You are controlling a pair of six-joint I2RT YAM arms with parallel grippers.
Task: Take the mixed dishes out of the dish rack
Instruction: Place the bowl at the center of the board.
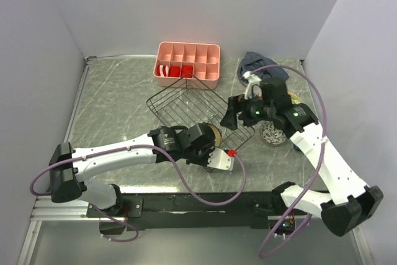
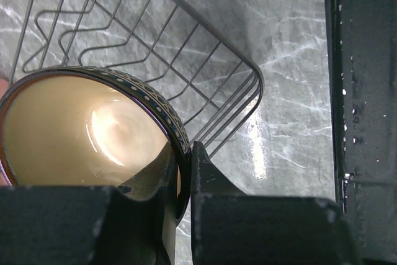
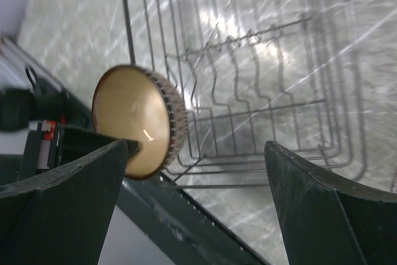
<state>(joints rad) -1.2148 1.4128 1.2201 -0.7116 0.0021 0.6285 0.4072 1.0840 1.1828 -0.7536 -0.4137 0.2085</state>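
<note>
My left gripper (image 2: pixel 183 153) is shut on the rim of the dark-brown bowl (image 2: pixel 80 134), one finger inside its glossy tan hollow and one outside its dotted wall. The bowl (image 1: pixel 214 133) hangs tilted at the near right corner of the dish rack (image 1: pixel 186 107), a black wire basket with wavy slots (image 2: pixel 155 48) that shows no other dish inside. My right gripper (image 1: pixel 232 113) hovers open over the rack's right side with nothing between its fingers. In the right wrist view the bowl (image 3: pixel 133 119) stands on edge left of the rack wires (image 3: pixel 248 91), beyond the open gripper (image 3: pixel 197 146).
A pinkish speckled bowl (image 1: pixel 272 133) sits on the table right of the rack, under the right arm. A pink compartment tray (image 1: pixel 188 63) with red-white items stands at the back, a dark cloth (image 1: pixel 257 63) to its right. A black rail (image 2: pixel 360 91) lines the near edge.
</note>
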